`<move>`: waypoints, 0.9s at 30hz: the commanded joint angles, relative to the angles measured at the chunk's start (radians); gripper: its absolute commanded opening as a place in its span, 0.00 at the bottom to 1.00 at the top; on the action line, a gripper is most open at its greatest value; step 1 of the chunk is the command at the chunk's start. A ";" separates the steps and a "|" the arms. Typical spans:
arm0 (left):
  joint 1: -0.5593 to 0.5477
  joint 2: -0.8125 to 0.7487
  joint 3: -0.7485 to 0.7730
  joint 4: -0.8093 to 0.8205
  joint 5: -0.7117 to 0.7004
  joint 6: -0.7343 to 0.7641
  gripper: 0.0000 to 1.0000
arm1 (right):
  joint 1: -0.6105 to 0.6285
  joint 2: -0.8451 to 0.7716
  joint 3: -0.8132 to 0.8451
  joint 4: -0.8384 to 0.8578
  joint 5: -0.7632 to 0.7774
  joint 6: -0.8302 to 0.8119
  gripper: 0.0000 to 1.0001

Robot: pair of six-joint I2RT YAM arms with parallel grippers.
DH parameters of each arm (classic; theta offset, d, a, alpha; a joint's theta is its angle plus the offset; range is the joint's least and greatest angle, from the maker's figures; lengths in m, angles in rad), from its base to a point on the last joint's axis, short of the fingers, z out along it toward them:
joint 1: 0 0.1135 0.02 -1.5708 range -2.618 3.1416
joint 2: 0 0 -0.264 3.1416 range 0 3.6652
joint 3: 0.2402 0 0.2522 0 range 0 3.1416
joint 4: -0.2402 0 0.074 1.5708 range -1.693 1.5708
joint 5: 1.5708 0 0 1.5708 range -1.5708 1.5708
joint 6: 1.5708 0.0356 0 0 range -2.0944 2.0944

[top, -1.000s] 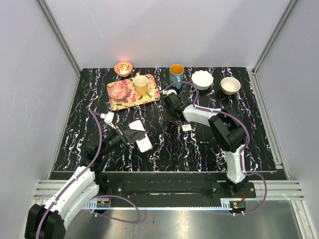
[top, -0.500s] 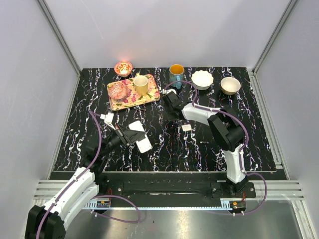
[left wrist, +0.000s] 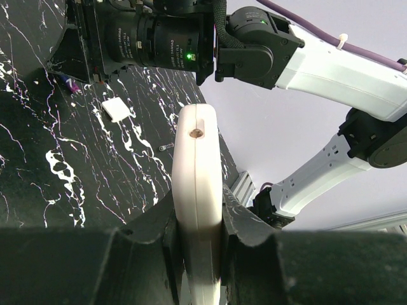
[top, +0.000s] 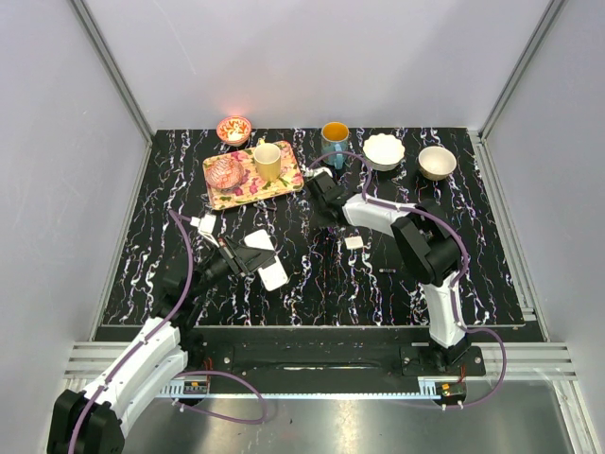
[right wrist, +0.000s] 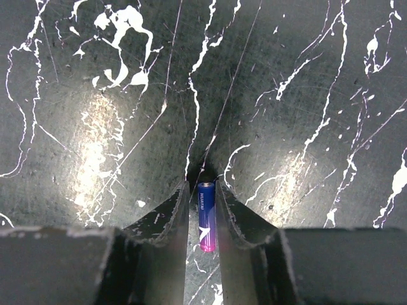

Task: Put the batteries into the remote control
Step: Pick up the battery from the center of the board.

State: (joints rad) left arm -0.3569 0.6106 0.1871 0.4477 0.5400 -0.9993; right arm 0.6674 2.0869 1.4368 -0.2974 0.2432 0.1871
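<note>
While the left gripper (left wrist: 197, 219) clamps the white remote control (left wrist: 197, 159) edge-on between its fingers, left of centre over the black marbled table (top: 492, 265), the right gripper (right wrist: 202, 187) is reaching toward the back edge, near the right corner of the floral tray (top: 284, 175). And look at those right jaws: squeezed in on a purple battery (right wrist: 205, 219), which sits lengthwise between the fingertips. The small white cover (top: 354, 242) lies flat mid-table, apart from both grippers.
</note>
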 commanded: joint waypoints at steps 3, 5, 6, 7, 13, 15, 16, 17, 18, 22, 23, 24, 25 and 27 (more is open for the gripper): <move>0.004 -0.003 0.008 0.066 0.021 -0.007 0.00 | 0.004 0.051 0.028 -0.031 0.005 -0.015 0.27; 0.004 -0.002 0.009 0.068 0.021 -0.007 0.00 | 0.003 0.053 0.033 -0.037 0.001 -0.015 0.26; 0.004 -0.003 0.009 0.069 0.021 -0.007 0.00 | 0.003 0.055 0.034 -0.042 -0.001 -0.015 0.26; 0.004 -0.003 0.009 0.069 0.021 -0.007 0.00 | 0.003 0.055 0.037 -0.043 -0.002 -0.015 0.26; 0.004 -0.002 0.008 0.071 0.023 -0.007 0.00 | 0.001 0.053 0.030 -0.063 -0.013 -0.009 0.11; 0.004 -0.002 0.006 0.072 0.023 -0.009 0.00 | 0.000 0.044 0.024 -0.071 -0.013 0.000 0.00; 0.004 -0.002 0.006 0.072 0.023 -0.009 0.00 | -0.002 0.039 0.014 -0.072 -0.015 0.003 0.00; 0.004 0.000 0.005 0.074 0.021 -0.009 0.00 | 0.000 0.033 0.008 -0.074 -0.018 0.005 0.00; 0.004 0.001 0.005 0.077 0.023 -0.009 0.00 | -0.002 0.016 0.004 -0.074 -0.012 0.015 0.00; 0.004 0.023 0.009 0.100 0.029 -0.015 0.00 | -0.002 -0.126 -0.091 -0.048 0.027 0.077 0.00; 0.004 0.032 0.012 0.108 0.032 -0.019 0.00 | -0.002 -0.181 -0.129 0.002 0.022 0.107 0.00; 0.004 0.058 0.014 0.141 0.034 -0.036 0.00 | 0.001 -0.308 -0.177 0.033 -0.001 0.117 0.00; 0.004 0.075 0.017 0.164 0.047 -0.047 0.00 | 0.012 -0.377 -0.275 0.067 -0.008 0.121 0.00; 0.004 0.138 0.031 0.242 0.067 -0.077 0.00 | 0.026 -0.561 -0.349 0.104 -0.027 0.123 0.00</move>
State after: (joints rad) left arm -0.3569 0.6708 0.1871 0.5060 0.5556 -1.0218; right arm 0.6682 1.8832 1.2118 -0.2836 0.2398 0.2577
